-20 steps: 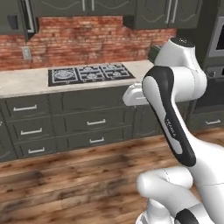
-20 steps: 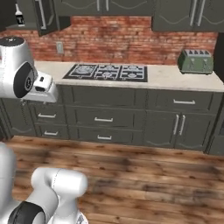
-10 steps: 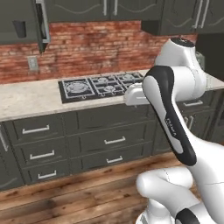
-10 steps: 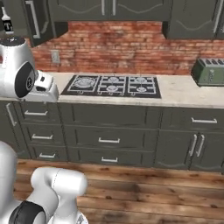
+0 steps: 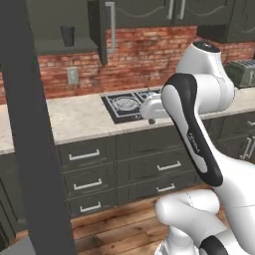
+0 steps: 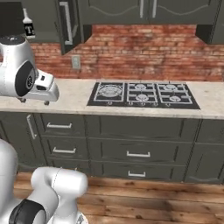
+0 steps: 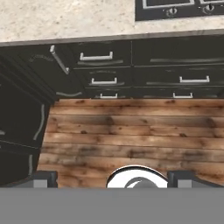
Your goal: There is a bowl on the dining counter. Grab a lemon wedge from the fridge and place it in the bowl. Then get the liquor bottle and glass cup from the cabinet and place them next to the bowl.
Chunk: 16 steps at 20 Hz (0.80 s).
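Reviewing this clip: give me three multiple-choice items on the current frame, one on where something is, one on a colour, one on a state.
1. Where does the glass cup stand?
A. on a shelf of the open upper cabinet
B. on the stove
C. on the floor

2. What colour is the wall behind the stove?
A. white tile
B. red brick
C. green paint

3. How is the gripper?
A. shut on a bottle
C. open and empty
B. shut on a cup

Answers:
1. A, since the left base view shows the dark cup on the shelf beside the swung-out cabinet door.
2. B, since both base views show red brick between counter and upper cabinets.
3. C, since the hand view shows the fingertips far apart with only wooden floor and part of the robot's own white base between them.
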### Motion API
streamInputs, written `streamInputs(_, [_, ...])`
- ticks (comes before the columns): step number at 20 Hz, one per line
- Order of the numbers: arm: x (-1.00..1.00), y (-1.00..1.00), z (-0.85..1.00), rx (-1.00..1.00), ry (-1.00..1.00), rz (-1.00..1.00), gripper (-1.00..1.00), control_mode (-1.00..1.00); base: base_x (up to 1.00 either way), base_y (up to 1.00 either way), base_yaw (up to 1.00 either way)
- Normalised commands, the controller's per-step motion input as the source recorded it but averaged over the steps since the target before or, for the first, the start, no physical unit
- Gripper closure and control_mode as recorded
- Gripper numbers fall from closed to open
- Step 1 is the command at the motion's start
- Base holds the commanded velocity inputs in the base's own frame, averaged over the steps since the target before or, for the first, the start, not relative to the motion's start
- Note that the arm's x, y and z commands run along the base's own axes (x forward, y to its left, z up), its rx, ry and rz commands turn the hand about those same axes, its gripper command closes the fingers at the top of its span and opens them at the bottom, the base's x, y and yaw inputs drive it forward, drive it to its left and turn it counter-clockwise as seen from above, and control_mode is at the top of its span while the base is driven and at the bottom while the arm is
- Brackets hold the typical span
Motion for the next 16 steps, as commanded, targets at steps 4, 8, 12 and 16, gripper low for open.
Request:
streamInputs(4, [0.0,0.0,0.0,0.0,0.0,0.0,-1.0,1.0,0.37,0.78,-0.02])
streamInputs(8, [0.0,0.0,0.0,0.0,0.0,0.0,-1.0,1.0,0.68,0.53,-0.01])
streamInputs(12, [0.0,0.0,0.0,0.0,0.0,0.0,-1.0,1.0,0.85,0.25,0.0])
streamInputs(16, [0.0,0.0,0.0,0.0,0.0,0.0,-1.0,1.0,0.91,0.27,0.01])
